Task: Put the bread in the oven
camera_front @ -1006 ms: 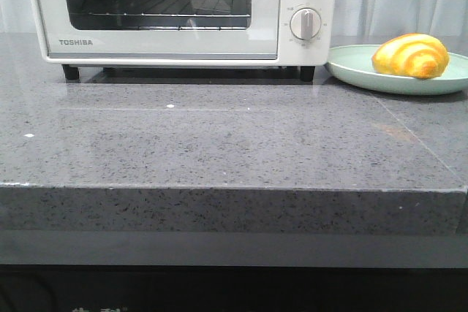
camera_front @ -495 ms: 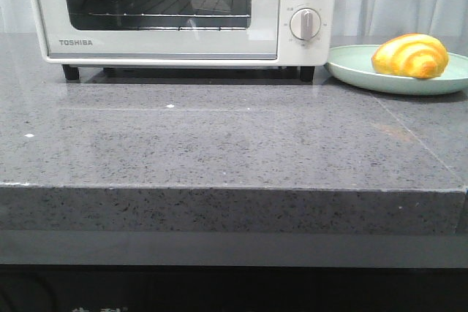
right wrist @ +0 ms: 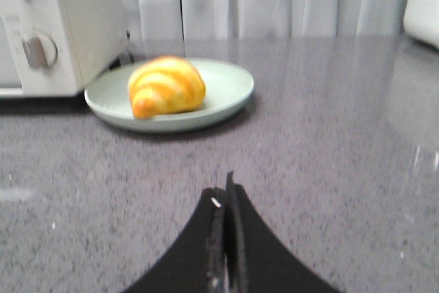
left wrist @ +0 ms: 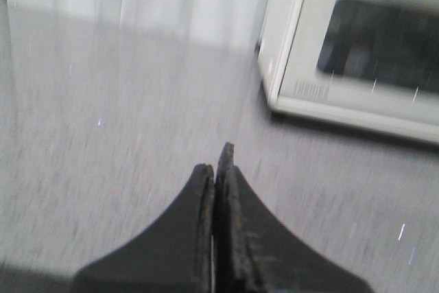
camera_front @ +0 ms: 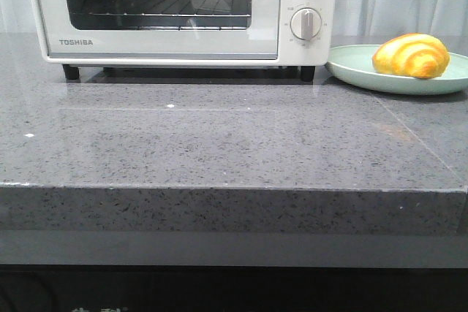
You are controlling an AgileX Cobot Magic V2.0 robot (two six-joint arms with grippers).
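Barely shifted since earlier: no arm in front view yet, task unstarted. Tabletop (camera_front: 219,144) carrying oven (camera_front: 183,12) at far edge, door closed. Plate (camera_front: 365,74) near far right corner, bread (camera_front: 411,55) on it. Left claw (left wrist: 218,169) and right claw (right wrist: 225,197) pressed together, empty.

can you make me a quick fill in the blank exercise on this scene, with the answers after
1. The bread lies on a pale green ____.
2. The oven door is ____.
3. The left gripper is ____ and holds nothing.
4. In the front view, the plate sits to the ____ of the oven.

Missing words: plate; closed; shut; right
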